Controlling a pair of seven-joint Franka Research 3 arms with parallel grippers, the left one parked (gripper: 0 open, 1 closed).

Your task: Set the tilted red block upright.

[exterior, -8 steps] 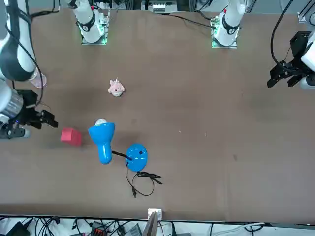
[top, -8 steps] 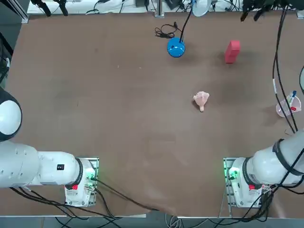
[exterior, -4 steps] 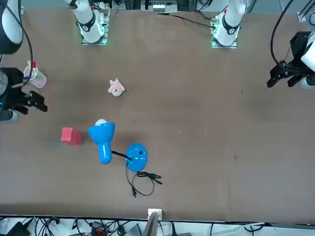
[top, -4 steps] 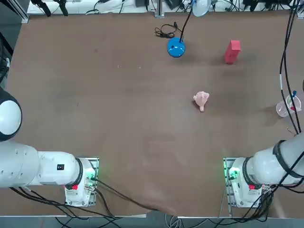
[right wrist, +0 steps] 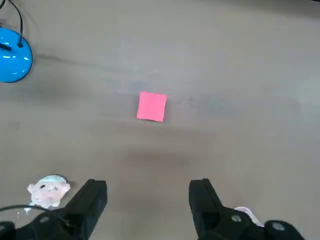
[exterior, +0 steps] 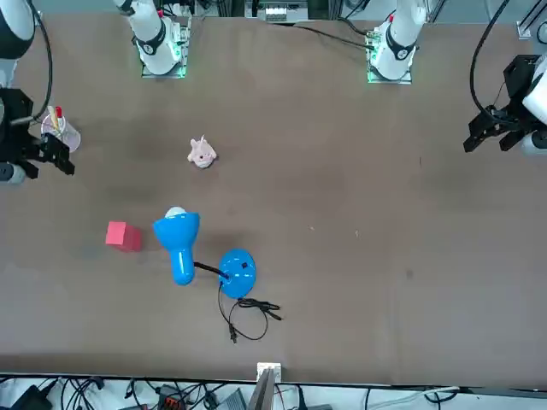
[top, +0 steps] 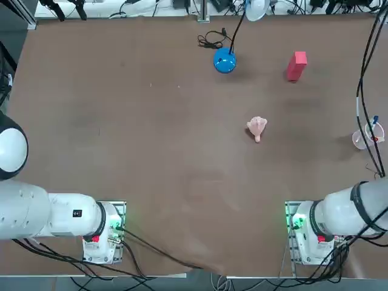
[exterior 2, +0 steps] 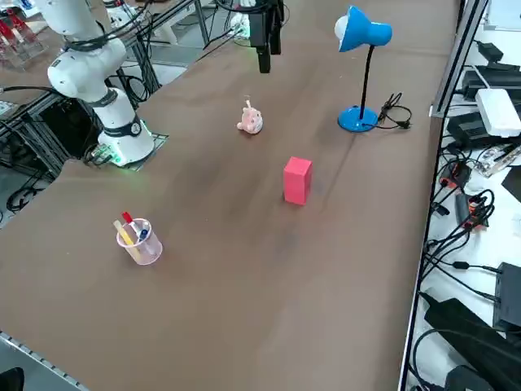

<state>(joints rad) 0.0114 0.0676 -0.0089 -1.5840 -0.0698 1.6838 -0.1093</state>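
Two fingers of the right gripper (right wrist: 147, 200) spread wide, holding nothing, pointing down high above the table (top: 121, 121), red block (right wrist: 151, 106) standing upright, well apart.

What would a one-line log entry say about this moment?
red block: standing upright on table, untouched | right hand: open, empty, high above block | lamp: beside block
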